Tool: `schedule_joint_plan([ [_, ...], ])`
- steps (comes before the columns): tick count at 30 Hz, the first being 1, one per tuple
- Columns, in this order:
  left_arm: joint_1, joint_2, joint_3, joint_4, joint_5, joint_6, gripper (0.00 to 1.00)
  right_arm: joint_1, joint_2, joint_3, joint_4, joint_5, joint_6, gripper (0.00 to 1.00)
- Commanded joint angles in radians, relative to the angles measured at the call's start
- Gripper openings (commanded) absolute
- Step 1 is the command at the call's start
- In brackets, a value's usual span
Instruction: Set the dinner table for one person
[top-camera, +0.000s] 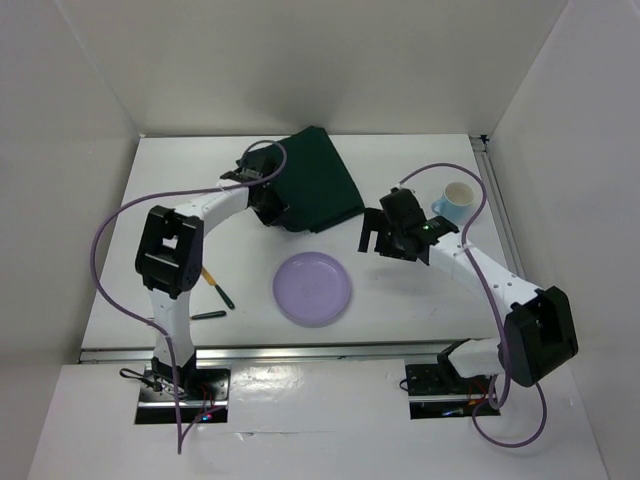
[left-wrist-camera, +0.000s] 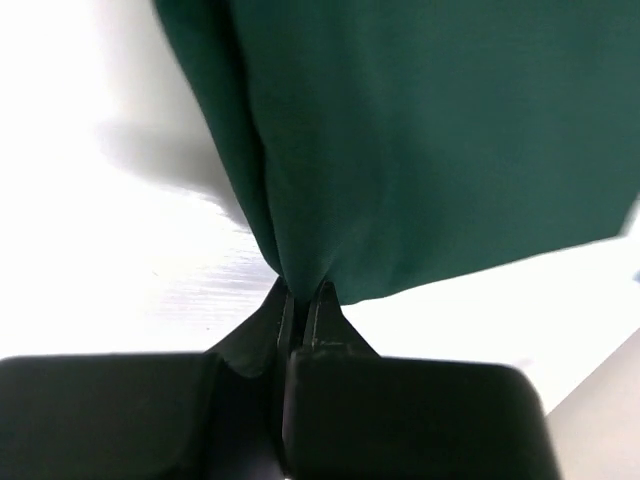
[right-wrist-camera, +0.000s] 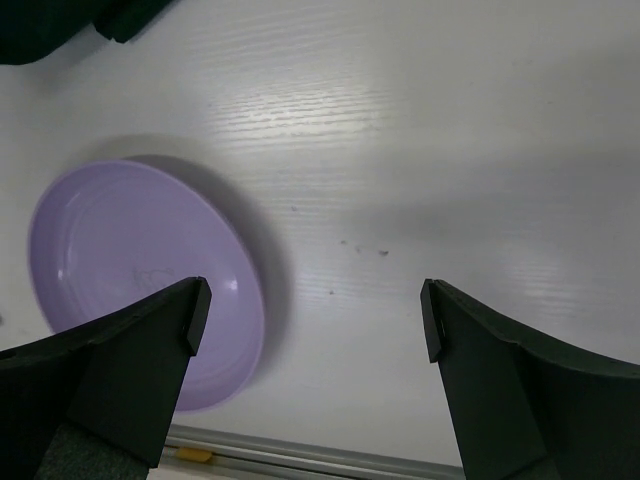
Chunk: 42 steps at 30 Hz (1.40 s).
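White walls are boxing in the table (top-camera: 420, 300), which is stretching out beneath both arms. Left gripper (left-wrist-camera: 300, 300) is pinching the green mat (left-wrist-camera: 420, 150), jaws clamped together on its folded edge, table showing on either side. Right gripper (right-wrist-camera: 312, 320) is hovering, jaws wide apart, table lying between them, plate (right-wrist-camera: 140, 280) beside one finger. Cup (top-camera: 455, 200) is standing far right.

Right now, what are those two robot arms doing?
The left arm's fingers are shut on an edge of the dark green mat at the back of the white table. The right arm's fingers are open over the table near the purple plate. A cup stands to the right.
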Motion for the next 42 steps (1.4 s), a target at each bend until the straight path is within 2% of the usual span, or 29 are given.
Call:
schedule_joint_plan([
  [1,0.034,-0.071,0.144,-0.063,-0.039,0.105,0.00,-0.035,0.018,-0.016,0.131,-0.160,0.095,1.00],
  [8,0.043,0.000,0.556,-0.205,0.049,0.221,0.00,-0.036,0.225,0.015,0.353,-0.185,0.213,1.00],
  [11,0.043,0.026,0.637,-0.205,0.105,0.242,0.00,-0.026,0.320,0.035,0.415,-0.172,0.286,0.97],
  [16,0.043,0.038,0.659,-0.193,0.154,0.242,0.00,-0.011,0.445,0.079,0.507,-0.139,0.403,0.92],
  [19,0.043,0.047,0.659,-0.171,0.180,0.232,0.00,0.033,0.526,0.138,0.532,-0.067,0.403,0.89],
  [24,0.043,0.057,0.700,-0.162,0.212,0.232,0.00,0.044,0.623,0.171,0.642,-0.111,0.376,0.89],
  [28,0.043,0.067,0.731,-0.162,0.234,0.232,0.00,0.055,0.695,0.201,0.633,-0.129,0.417,0.89],
  [31,0.052,0.058,0.741,-0.162,0.252,0.232,0.00,0.064,0.741,0.253,0.602,-0.090,0.442,0.83],
  [35,0.062,0.040,0.741,-0.153,0.261,0.232,0.00,0.087,0.810,0.346,0.547,-0.019,0.468,0.65],
  [36,0.062,0.040,0.741,-0.142,0.277,0.232,0.00,0.087,0.824,0.368,0.524,0.001,0.485,0.53],
  [39,0.076,0.040,0.750,-0.142,0.304,0.232,0.00,0.098,0.854,0.435,0.415,0.087,0.532,0.27],
  [40,0.088,0.040,0.750,-0.142,0.316,0.232,0.00,0.098,0.845,0.435,0.374,0.110,0.541,0.10],
  [41,0.097,0.040,0.750,-0.142,0.317,0.232,0.00,0.098,0.836,0.444,0.354,0.154,0.542,0.01],
  [42,0.097,0.040,0.760,-0.142,0.329,0.232,0.00,0.098,0.822,0.445,0.337,0.171,0.551,0.00],
])
